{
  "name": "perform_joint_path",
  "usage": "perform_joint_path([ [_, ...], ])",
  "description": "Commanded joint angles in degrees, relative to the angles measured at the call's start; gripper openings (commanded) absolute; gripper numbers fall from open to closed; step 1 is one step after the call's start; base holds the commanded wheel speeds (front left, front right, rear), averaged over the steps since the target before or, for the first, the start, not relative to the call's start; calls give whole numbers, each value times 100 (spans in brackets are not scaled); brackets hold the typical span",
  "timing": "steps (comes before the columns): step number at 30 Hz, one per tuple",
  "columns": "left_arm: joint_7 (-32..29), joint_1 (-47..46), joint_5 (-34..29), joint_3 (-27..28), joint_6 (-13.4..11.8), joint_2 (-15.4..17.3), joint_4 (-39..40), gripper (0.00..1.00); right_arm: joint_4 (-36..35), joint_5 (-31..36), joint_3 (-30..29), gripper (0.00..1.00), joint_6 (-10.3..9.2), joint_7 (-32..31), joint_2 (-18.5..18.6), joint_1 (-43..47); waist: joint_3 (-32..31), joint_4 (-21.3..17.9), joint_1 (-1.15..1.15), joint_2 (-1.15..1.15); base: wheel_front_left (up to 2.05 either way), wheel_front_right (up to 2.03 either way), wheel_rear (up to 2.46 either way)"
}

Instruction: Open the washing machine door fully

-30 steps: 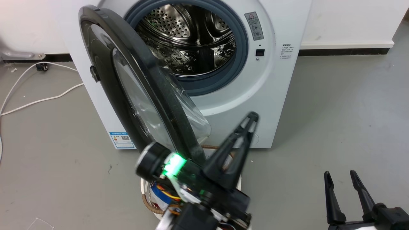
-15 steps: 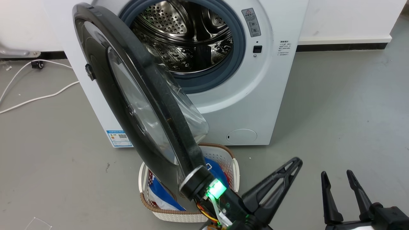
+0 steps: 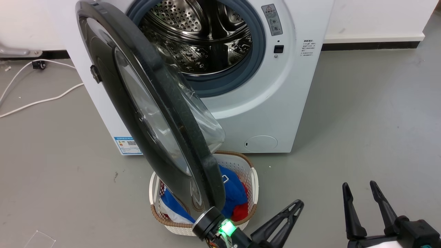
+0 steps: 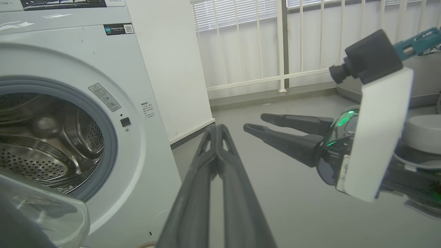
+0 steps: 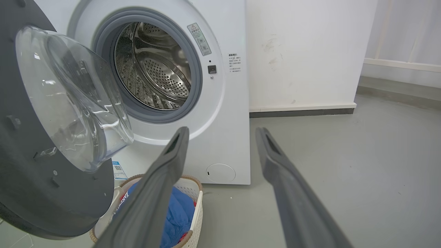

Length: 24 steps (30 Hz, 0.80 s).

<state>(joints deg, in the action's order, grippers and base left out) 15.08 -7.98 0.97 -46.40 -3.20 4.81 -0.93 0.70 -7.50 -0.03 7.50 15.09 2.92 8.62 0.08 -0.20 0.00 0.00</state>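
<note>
The washing machine door [image 3: 151, 103] stood wide out from the washing machine [image 3: 275, 103], on its hinge at the left, with its lower rim above the basket [image 3: 254, 179] of clothes. We judged that the opening was almost done, but perhaps not to the end. The left gripper [image 3: 297, 205] was low beside the door's lower rim, its fingers pressed together on nothing. The right gripper [image 3: 359, 186] was apart at the lower right, its fingers spread and empty.

The next move, we thought, called for a push on the door's inner side, away from the drum [image 3: 203, 34].

The head view had the door almost edge-on. The right wrist view gave us its inner face with the glass bowl [image 5: 69, 100]. The left wrist view made the pressed fingers plain.
</note>
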Motion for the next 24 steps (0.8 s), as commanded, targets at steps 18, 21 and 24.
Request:
perform_joint_path([
  [18,14,-72,250,1172,-400,205,-648,0,104,-23,25,100,-1,10,-9,-240,265,-13,0,0,0,0,0],
  [21,8,-106,280,1397,-443,249,-713,0,132,-37,37,100,-1,10,-9,-259,273,-1,0,0,0,0,0],
  [24,6,-102,267,1581,-468,285,-740,0,152,-47,42,100,-1,10,-10,-267,268,28,0,0,0,0,0],
])
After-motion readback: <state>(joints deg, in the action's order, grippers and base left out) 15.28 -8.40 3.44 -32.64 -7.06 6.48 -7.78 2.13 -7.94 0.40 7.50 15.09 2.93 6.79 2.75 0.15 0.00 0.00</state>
